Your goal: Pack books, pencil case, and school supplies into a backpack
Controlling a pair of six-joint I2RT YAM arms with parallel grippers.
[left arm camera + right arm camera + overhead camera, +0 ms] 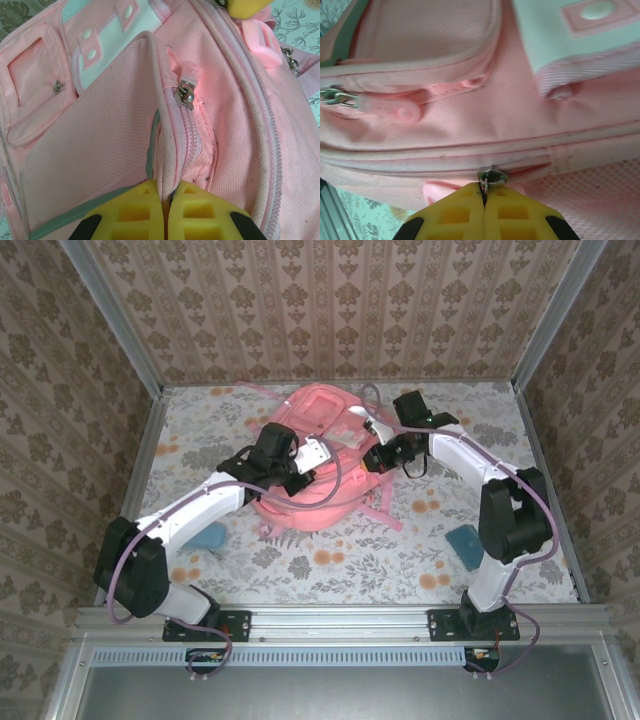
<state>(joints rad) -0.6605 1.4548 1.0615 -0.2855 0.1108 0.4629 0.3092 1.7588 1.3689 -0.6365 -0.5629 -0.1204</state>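
Lying closest to the front edge of the worktop (340, 560), a teal item (210, 535) sits toward the left side and a teal flat square (467, 543) toward the right, both apart from the backpack (310, 510). Past them, mid-worktop toward the far edge, the pink backpack lies under both claws. The left gripper (169, 192) is pinched together on a fold of the backpack's fabric beside a zipper track. The right gripper (484, 192) is clamped on a metal zipper pull (492, 177) along the bag's seam.
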